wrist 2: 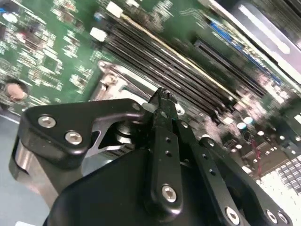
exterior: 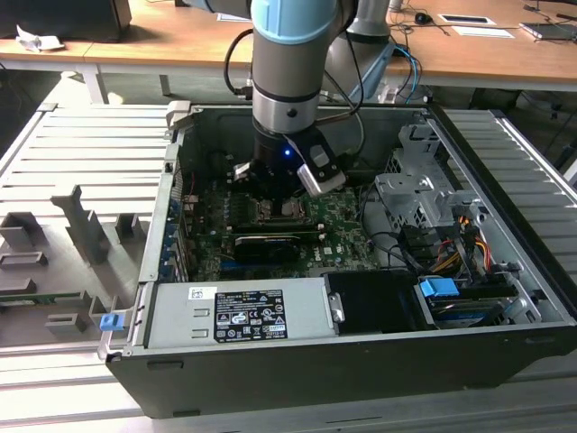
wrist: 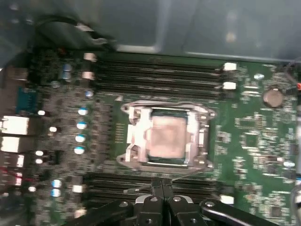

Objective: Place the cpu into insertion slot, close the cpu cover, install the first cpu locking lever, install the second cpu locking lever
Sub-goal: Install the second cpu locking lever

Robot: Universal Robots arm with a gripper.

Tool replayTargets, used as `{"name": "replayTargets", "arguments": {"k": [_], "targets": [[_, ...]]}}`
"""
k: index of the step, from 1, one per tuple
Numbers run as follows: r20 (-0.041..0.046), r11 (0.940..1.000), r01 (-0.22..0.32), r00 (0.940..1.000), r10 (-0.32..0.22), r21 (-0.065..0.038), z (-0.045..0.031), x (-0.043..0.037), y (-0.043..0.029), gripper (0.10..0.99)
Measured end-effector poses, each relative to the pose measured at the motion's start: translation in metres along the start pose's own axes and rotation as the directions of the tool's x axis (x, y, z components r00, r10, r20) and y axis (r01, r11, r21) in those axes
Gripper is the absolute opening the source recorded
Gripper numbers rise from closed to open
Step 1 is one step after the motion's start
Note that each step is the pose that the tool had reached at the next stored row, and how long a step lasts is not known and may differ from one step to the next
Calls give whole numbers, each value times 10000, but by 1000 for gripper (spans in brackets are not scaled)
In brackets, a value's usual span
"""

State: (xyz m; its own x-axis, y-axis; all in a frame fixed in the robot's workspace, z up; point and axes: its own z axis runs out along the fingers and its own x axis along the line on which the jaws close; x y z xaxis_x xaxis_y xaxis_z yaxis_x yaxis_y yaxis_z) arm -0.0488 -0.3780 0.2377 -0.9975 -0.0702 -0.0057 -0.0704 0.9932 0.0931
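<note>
open pc case (exterior: 505, 271) on slatted worktop: cpu (wrist: 167, 136) sits in insertion slot (wrist: 165, 162) under the lowered cpu cover (wrist: 136, 134), gripper (wrist: 161, 186) fingers closed and empty at the socket edge, likely working a locking lever (wrist: 141, 189).

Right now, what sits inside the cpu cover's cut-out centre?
In the first wrist view, the cpu shows its pale metal face through the cut-out of the cpu cover, which lies flat over it. The insertion slot beneath is covered. The gripper hangs beside the cover, fingers together.
</note>
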Motion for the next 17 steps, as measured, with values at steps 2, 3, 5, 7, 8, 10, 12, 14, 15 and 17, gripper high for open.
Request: {"name": "replayTargets", "arguments": {"k": [2, 3, 5, 7, 8, 10, 12, 14, 15, 17], "targets": [[2, 10000, 1, 10000, -1, -13, 31, 98, 4, 106], [1, 10000, 1, 10000, -1, -14, 50, 117, 3, 106], [1, 10000, 0, 10000, 0, -14, 92, 132, 0, 106], [1, 10000, 3, 10000, -3, -27, 137, 134, -4, 106], [5, 9999, 1, 10000, -1, -102, 153, 137, -6, 106], [49, 9975, 5, 10000, -1, -703, 154, 159, -37, 106], [58, 9965, 27, 10000, -22, -835, 162, 164, -82, 106], [55, 9964, 62, 10000, -58, -849, 166, 174, -128, 106], [56, 9963, 64, 10000, -60, -858, 168, 181, -141, 106], [61, 9956, 65, 10000, -60, -937, 171, 198, -143, 106]]}}
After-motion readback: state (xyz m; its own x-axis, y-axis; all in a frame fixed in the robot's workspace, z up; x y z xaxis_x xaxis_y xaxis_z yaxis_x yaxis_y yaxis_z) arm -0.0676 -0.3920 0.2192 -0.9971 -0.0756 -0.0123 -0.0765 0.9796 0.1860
